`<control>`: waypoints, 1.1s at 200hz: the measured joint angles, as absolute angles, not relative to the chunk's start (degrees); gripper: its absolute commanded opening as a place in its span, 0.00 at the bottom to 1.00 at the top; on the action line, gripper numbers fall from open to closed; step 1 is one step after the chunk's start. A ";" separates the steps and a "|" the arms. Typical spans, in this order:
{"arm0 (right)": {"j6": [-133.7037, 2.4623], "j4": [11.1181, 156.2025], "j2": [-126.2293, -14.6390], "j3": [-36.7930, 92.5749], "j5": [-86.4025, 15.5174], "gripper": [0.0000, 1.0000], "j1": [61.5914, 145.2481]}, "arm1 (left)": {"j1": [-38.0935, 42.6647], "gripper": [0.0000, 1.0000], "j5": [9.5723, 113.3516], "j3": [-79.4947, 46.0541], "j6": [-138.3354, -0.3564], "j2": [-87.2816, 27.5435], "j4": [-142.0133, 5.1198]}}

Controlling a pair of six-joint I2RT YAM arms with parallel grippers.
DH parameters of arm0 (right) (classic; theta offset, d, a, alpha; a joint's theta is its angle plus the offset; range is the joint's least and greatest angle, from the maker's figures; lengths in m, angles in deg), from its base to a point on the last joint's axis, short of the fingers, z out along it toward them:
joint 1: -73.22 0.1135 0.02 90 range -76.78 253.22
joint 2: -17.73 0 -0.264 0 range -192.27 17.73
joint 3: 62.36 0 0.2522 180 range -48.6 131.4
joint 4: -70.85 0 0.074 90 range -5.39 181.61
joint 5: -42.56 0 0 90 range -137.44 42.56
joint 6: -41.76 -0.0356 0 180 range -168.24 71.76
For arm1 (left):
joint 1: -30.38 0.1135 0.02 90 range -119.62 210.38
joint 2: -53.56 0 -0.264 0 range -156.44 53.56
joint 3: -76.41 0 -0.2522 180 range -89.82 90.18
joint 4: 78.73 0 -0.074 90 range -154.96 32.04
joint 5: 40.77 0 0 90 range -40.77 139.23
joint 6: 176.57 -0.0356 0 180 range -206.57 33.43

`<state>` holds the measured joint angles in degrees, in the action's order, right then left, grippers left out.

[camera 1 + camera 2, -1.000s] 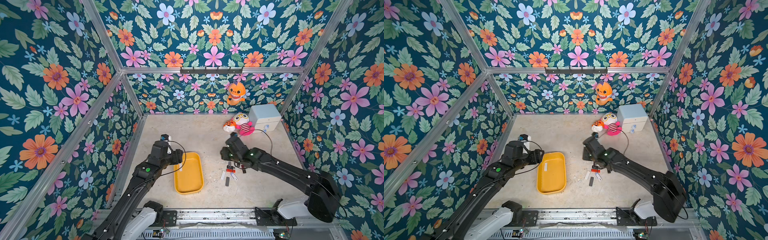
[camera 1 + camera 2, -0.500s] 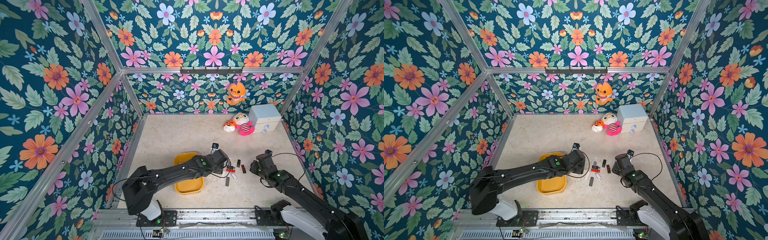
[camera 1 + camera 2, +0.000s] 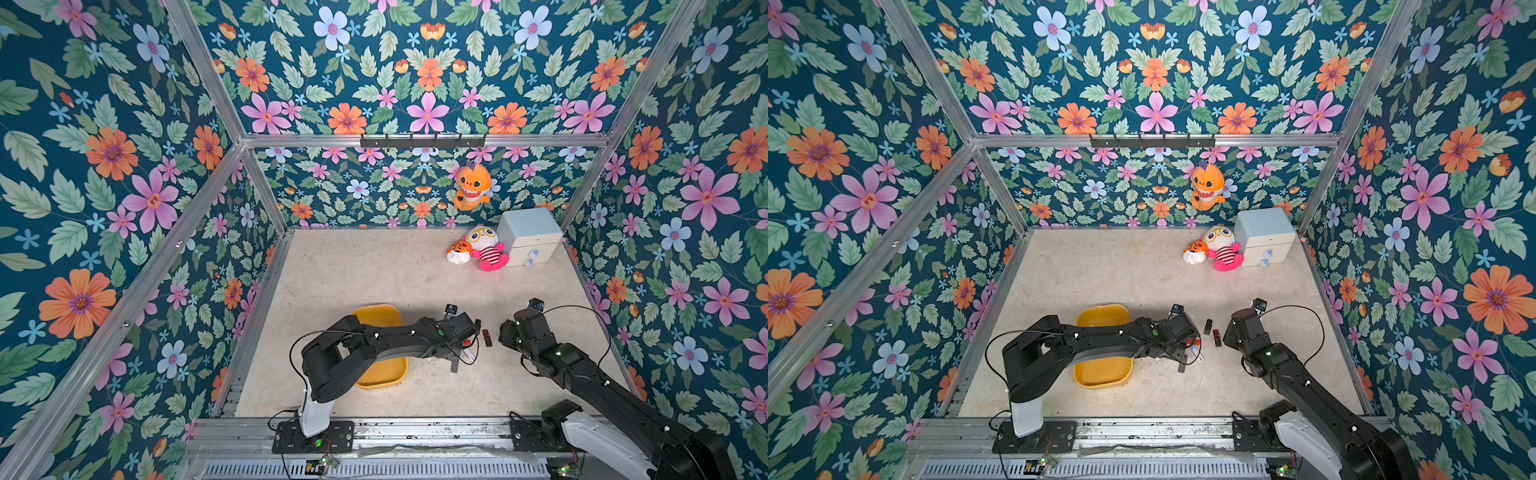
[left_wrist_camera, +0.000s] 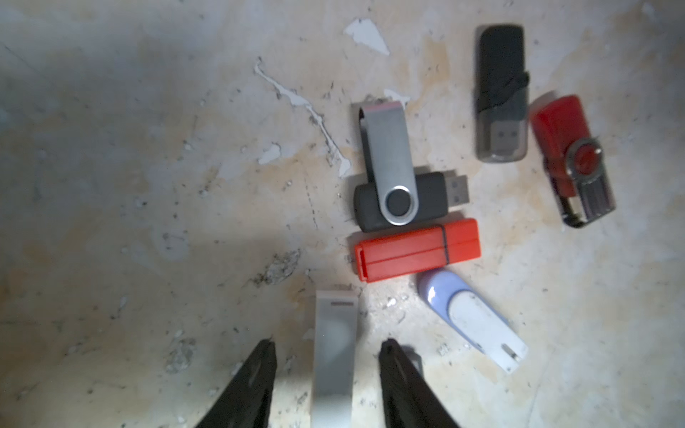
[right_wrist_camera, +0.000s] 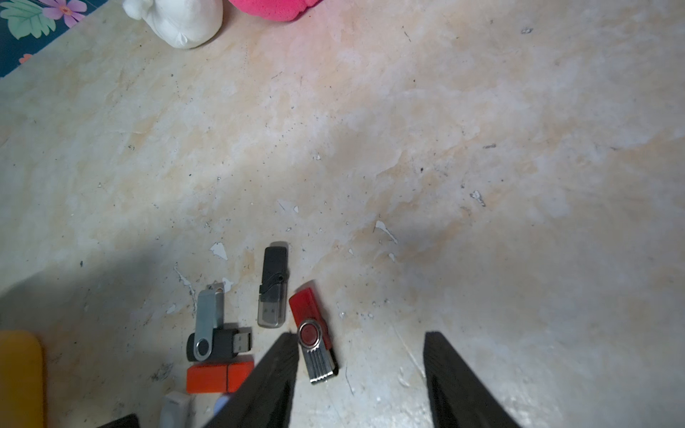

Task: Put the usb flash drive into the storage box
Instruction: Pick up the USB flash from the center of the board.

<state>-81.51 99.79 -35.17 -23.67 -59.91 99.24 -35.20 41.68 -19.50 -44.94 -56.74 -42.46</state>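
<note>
Several usb flash drives lie in a cluster on the floor, right of the yellow storage box (image 3: pixel 376 316). My left arm reaches across the box. The left gripper (image 4: pixel 328 344) is open and straddles a flat pale grey drive (image 4: pixel 335 333), with a gap on each side. Beside that drive lie an orange capped drive (image 4: pixel 417 248), a black swivel drive (image 4: pixel 400 200) and a blue-white drive (image 4: pixel 470 318). My right gripper (image 5: pixel 361 334) stands open just right of the cluster. A red swivel drive (image 5: pixel 313 333) lies on the table to its left, not gripped.
A pale blue drawer cabinet (image 3: pixel 530 237) stands at the back right with two plush toys (image 3: pixel 484 249) beside it, on its left. An orange plush (image 3: pixel 471 187) hangs on the back wall. Floral walls close in three sides.
The left arm swung from the box's left side across it to the drives, and its jaws narrowed around the grey drive. The right arm drew back rightwards from the cluster.
</note>
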 measured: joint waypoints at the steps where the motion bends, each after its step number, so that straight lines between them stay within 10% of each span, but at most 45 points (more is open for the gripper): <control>1: -81.45 99.73 -35.17 -23.67 -59.89 0.60 99.24 | -35.22 0.48 41.70 -19.50 -44.94 -56.78 -42.44; 104: -80.97 99.38 -35.98 -23.58 -59.45 0.60 99.24 | -37.12 0.20 35.69 -18.69 -43.28 -59.49 -42.62; 220: -80.92 99.00 -36.31 -23.48 -59.43 0.61 99.24 | -33.38 0.16 34.32 -12.57 -47.02 -47.23 -32.67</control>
<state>-80.92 99.00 -36.31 -23.48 -59.43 99.24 -33.38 34.32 -12.57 -47.02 -47.23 -32.67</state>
